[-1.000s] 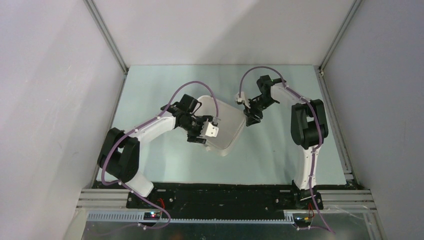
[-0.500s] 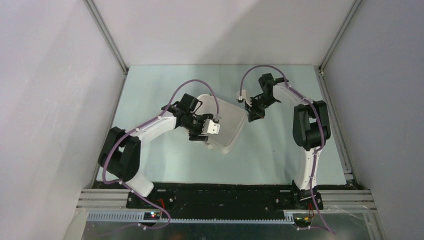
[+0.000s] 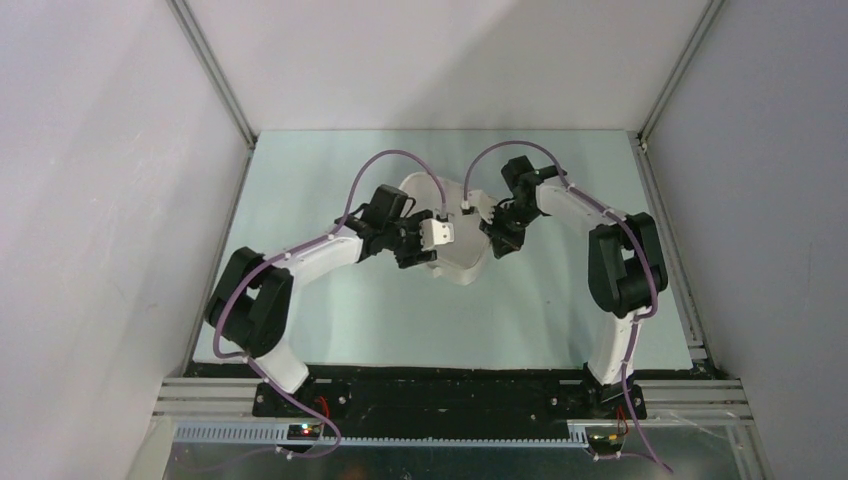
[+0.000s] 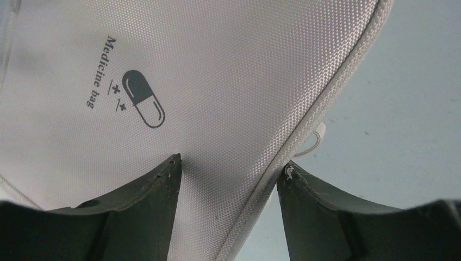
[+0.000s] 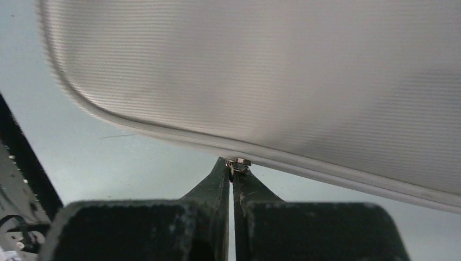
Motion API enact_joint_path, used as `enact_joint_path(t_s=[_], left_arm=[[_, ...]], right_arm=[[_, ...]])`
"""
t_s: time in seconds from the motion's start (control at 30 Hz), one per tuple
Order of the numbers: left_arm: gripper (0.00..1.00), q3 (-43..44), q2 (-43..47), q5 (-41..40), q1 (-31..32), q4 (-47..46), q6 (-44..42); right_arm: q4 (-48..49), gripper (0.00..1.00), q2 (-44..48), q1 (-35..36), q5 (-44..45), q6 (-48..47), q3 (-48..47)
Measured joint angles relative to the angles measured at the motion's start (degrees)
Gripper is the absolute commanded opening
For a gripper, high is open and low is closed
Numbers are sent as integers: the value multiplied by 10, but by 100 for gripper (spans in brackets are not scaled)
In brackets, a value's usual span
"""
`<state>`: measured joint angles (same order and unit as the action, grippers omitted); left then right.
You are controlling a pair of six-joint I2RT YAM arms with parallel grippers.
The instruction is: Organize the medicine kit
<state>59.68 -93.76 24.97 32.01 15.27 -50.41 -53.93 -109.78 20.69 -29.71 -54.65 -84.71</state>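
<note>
The white medicine kit point(image 3: 462, 262) lies shut on the pale table between both arms. Its lid with the dark pill logo point(image 4: 142, 98) fills the left wrist view. My left gripper point(image 3: 432, 245) stands open astride one rounded corner of the medicine kit point(image 4: 228, 70). One of its fingers rests over the lid and the other sits just outside the piped edge. My right gripper point(image 3: 497, 243) is at the case's right side. In the right wrist view this right gripper point(image 5: 232, 166) is shut on the small metal zipper pull point(image 5: 237, 163) under the rim of the medicine kit point(image 5: 272, 70).
Grey walls and aluminium posts point(image 3: 215, 75) enclose the pale green table point(image 3: 330, 300). A black base rail point(image 3: 430, 395) runs along the near edge, and it also shows at the left of the right wrist view as the black base rail point(image 5: 22, 157). Purple cables arch over both wrists.
My right gripper has closed onto the zipper pull. The kit has slid toward the back and turned. My left arm has followed it, and its jaws have narrowed a little.
</note>
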Motion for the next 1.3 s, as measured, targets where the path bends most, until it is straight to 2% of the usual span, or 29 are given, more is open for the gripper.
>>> enact_joint_path(t_s=[0.27, 0.57, 0.87, 1.03, 1.23, 1.3], left_arm=[[65, -4, -10, -28, 0, -72, 65], [66, -8, -11, -37, -8, -105, 120], [65, -6, -33, -43, -7, -153, 148], [65, 1, -59, -87, -2, -219, 204], [68, 2, -67, -116, 2, -257, 279], [72, 6, -71, -116, 2, -263, 297]], right_arm=[[-8, 0, 6, 12, -13, 76, 2], [-5, 0, 7, -3, -49, 181, 1], [-27, 0, 6, -4, -71, 218, -16], [-27, 0, 3, -7, -103, 236, -16], [-19, 0, 3, -13, -127, 260, -16], [-13, 0, 3, -13, -128, 268, -16]])
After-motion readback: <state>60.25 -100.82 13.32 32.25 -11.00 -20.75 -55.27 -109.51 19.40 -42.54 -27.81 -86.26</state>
